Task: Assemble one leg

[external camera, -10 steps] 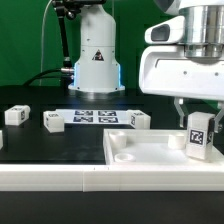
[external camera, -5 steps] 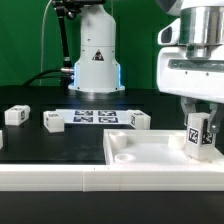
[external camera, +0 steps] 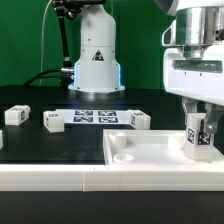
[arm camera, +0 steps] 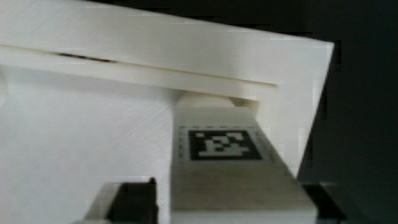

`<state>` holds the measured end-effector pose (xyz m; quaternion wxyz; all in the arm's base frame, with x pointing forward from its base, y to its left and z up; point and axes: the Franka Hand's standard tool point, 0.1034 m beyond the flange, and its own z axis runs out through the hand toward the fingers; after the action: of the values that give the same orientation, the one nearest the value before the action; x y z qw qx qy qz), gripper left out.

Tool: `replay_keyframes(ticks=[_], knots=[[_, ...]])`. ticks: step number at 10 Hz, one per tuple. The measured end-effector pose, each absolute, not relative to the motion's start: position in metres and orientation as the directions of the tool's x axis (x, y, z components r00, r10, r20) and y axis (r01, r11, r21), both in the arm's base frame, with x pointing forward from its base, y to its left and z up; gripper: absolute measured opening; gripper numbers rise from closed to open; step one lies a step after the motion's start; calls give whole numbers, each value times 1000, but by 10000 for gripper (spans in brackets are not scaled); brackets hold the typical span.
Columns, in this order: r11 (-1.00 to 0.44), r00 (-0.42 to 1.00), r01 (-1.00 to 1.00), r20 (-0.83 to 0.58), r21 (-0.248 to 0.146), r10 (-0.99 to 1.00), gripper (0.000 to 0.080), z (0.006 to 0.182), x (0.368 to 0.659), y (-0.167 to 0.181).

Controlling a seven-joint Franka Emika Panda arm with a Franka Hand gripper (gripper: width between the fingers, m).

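My gripper (external camera: 199, 130) is shut on a leg (external camera: 198, 137), a small white block with a square tag, held upright over the right end of the large white tray-like panel (external camera: 140, 152). In the wrist view the leg (arm camera: 228, 150) runs between my dark fingers (arm camera: 139, 203) down to the panel's raised rim (arm camera: 143, 68); its lower end appears to touch the panel near a corner. Four more legs lie on the table: one partly cut off at the picture's left edge, one at the far left (external camera: 16, 115), one beside it (external camera: 53, 121), one right of the marker board (external camera: 138, 120).
The marker board (external camera: 95, 117) lies flat behind the panel, in front of the robot's white base (external camera: 96, 60). A round socket (external camera: 121, 156) shows in the panel's near left corner. The table's white front edge (external camera: 60, 178) runs below.
The leg in the gripper has stayed in about the same place over the past second. The leg now stands near the panel's right end.
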<state>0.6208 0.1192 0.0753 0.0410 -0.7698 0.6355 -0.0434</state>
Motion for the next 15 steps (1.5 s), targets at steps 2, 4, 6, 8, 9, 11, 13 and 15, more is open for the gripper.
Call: replay_keyframes(ticks=[2,4,6,8,9,11,13,15], knots=[[-244,243,-962,21,-120,-970,494,75,621,120],[-424,421,-895,54,-136,-906,629,76,624,120],[-595,590,-794,79,-125,-804,648,78,625,124],[-752,743,-650,114,-114,-660,649,78,627,124],[-804,794,-586,123,-105,-595,649,78,627,124],[-888,876,-453,143,-86,-461,649,78,627,123],[-935,922,-347,156,-69,-353,649,78,627,126],[-976,962,-214,166,-45,-219,649,78,627,127]])
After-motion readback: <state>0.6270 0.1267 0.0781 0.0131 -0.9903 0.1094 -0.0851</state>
